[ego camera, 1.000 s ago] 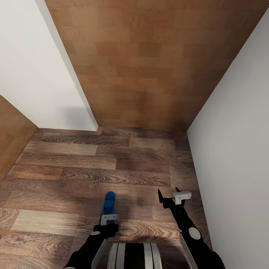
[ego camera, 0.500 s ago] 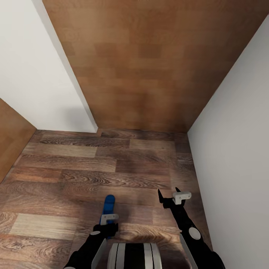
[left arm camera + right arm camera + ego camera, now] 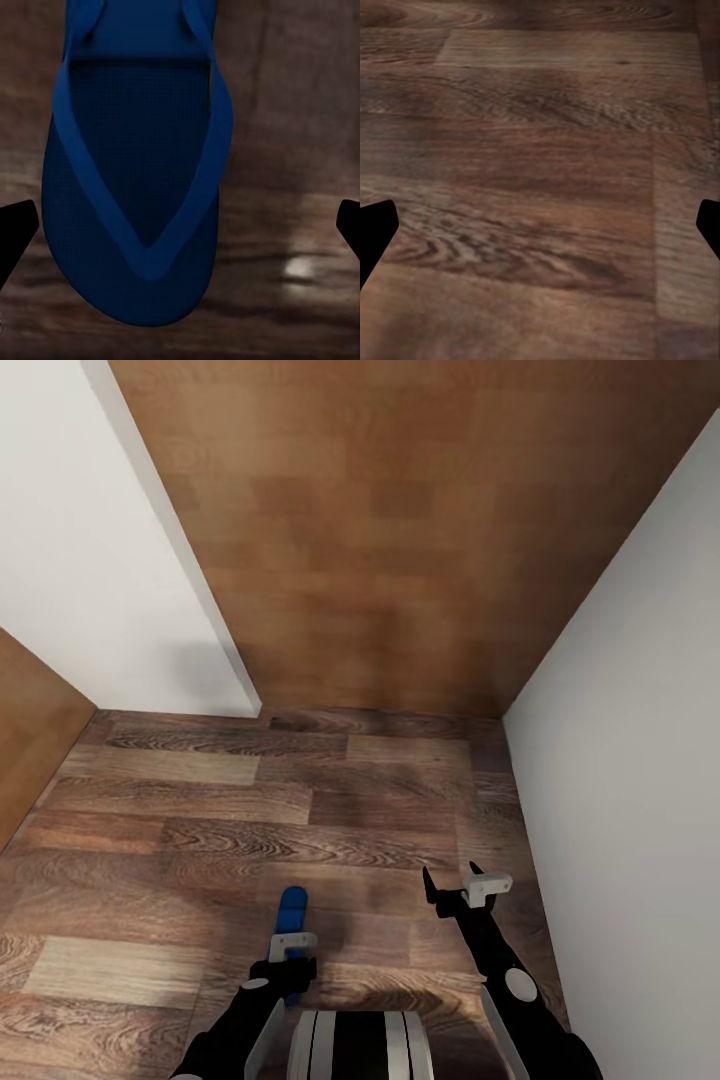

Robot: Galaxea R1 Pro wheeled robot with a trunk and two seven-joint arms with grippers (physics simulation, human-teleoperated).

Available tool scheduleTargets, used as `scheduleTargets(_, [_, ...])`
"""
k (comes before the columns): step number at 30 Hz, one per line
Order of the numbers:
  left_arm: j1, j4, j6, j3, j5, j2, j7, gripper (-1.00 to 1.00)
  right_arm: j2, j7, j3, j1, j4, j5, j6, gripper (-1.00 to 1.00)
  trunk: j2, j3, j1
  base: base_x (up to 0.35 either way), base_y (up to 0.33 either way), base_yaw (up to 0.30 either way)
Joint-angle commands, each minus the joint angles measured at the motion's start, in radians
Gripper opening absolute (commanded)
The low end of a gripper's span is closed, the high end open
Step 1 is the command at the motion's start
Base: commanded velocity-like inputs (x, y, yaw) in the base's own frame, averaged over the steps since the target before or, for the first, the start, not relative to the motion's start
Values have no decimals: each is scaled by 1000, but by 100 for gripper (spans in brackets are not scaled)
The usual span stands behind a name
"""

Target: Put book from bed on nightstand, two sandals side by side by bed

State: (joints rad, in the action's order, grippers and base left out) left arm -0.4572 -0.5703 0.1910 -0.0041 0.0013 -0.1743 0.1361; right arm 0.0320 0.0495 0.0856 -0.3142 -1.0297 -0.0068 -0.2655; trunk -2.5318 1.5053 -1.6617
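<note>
so, view: across the last second the whole head picture has slid a little — wall bases and floor planks sit slightly differently — which reads as the robot's base or head moving, not the things.
sandal: one blue sandal [image 3: 291,922] lies on the floor beneath the left gripper [image 3: 291,943], a little further back against the arm than a second ago; the left wrist view shows its sole and v-strap [image 3: 139,187] close under the camera, on the wood floor [image 3: 250,810].
left fingers: the wrist view shows both dark tips spread wide on either side of the sandal, and the sandal stays with the floor, not the arm — it is not held.
right gripper: [image 3: 455,892] unchanged, fingers apart, nothing between them, bare planks beneath in its wrist view.
surroundings: a corner of white wall [image 3: 90,560] and brown panelling [image 3: 400,530] ahead.
meaning: likely an approach; judging from this, the sandal is still on the floor, not picked up, and its placing is not yet done.
</note>
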Motion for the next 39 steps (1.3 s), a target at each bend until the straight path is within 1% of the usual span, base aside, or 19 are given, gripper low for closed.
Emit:
scheduleTargets(1, [0,-2,6,-1,0,0,3,100,0,4,-2,0,0,-1,-3,100,0,1,0,82,43,0])
scheduleTargets(8, [0,-1,6,-1,0,0,3,100,0,4,-1,0,0,-1,-3,100,0,1,0,172,101,0])
scheduleTargets(23, [0,-2,5,-1,2,0,3,100,0,4,-2,0,0,-1,-3,100,0,1,0,10,6,0])
scheduleTargets(28, [0,-2,6,-1,2,0,3,100,0,4,-2,0,0,-1,-3,100,-1,20,-2,0,0,0])
scheduleTargets(35, [0,-2,6,-1,2,0,3,100,0,4,-1,0,0,-1,-1,100,-1,20,-2,0,0,0])
scheduleTargets(39, [0,-1,6,-1,2,0,3,100,0,4,-2,0,0,-1,-1,100,-2,35,-4,0,0,0])
